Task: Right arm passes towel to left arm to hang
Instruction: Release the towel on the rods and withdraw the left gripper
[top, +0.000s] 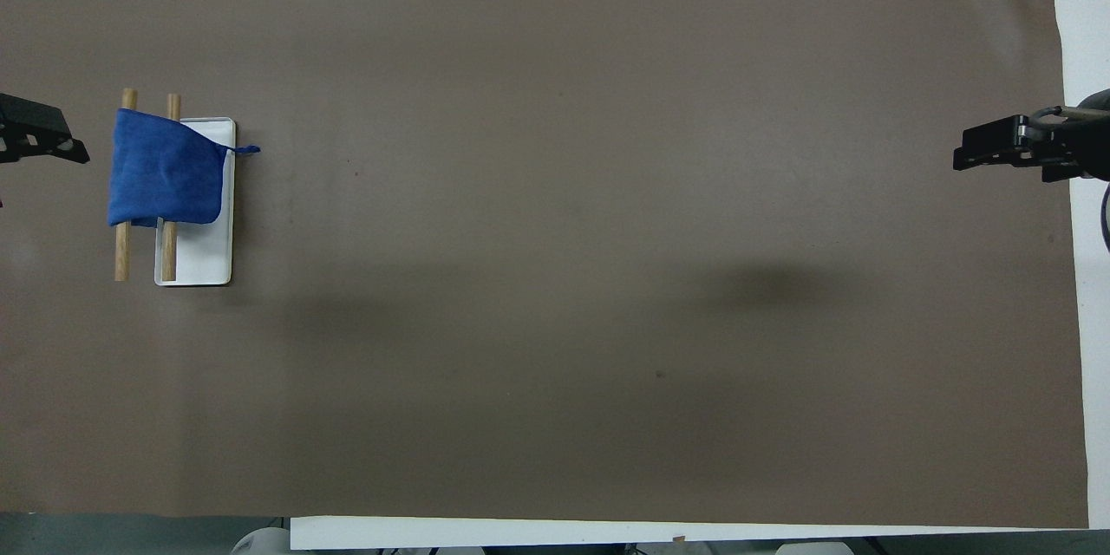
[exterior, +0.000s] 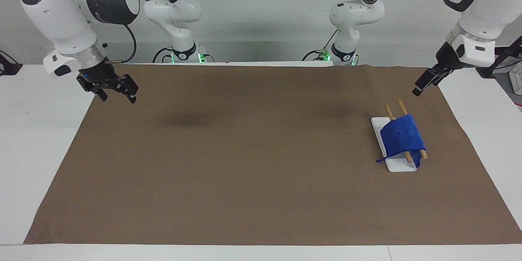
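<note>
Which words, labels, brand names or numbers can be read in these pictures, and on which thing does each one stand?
No text can be read with certainty.
Right arm: pale lettering on the dark grey panel and on a black joint band, too small to read.
Left arm: no lettering that can be made out.
Towel, white tray, wooden rods, brown mat: no text or label.

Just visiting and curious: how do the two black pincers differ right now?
The right pincer is chunky, has a small blue light and its fingers are spread open; the left pincer is slim and unlit. The right hangs at the mat's bare end, the left near the towel. Both hold nothing.
</note>
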Controlling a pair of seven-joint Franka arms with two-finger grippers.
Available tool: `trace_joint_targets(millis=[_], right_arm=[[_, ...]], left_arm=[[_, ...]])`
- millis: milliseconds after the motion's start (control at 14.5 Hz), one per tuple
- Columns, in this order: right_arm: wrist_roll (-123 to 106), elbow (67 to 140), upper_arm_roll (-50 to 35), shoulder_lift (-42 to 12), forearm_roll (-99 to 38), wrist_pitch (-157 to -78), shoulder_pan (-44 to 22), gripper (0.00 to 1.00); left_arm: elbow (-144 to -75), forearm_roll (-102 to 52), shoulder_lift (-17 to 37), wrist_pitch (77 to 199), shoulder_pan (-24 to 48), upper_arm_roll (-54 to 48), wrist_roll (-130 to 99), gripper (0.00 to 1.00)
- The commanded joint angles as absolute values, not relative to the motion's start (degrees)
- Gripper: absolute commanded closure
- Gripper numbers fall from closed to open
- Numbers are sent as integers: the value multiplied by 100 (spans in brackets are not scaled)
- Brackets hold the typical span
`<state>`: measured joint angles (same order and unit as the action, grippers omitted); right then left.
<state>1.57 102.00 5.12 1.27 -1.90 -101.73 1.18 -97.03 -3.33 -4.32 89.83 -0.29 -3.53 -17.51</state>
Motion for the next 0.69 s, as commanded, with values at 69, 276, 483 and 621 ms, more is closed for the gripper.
trace_joint_targets(millis=[69, 276, 483, 621], right_arm=[[35, 10204, 483, 167, -105, -10151, 193, 0], [26, 10195, 510, 167, -97, -10090, 211, 0], [35, 10195, 501, 167, -97, -10107, 202, 0], [61, 10204, 501, 167, -97, -10107, 202, 0]], left_arm=[[-9229, -79, -272, 7921, 246, -255, -618, 0], [-9360, -97, -308, 7972, 246, -290, -475, 0], [-9449, -105, -299, 7963, 281, -246, -211, 0], [-9422, -105, -307, 7884, 334, -220, -211, 0]])
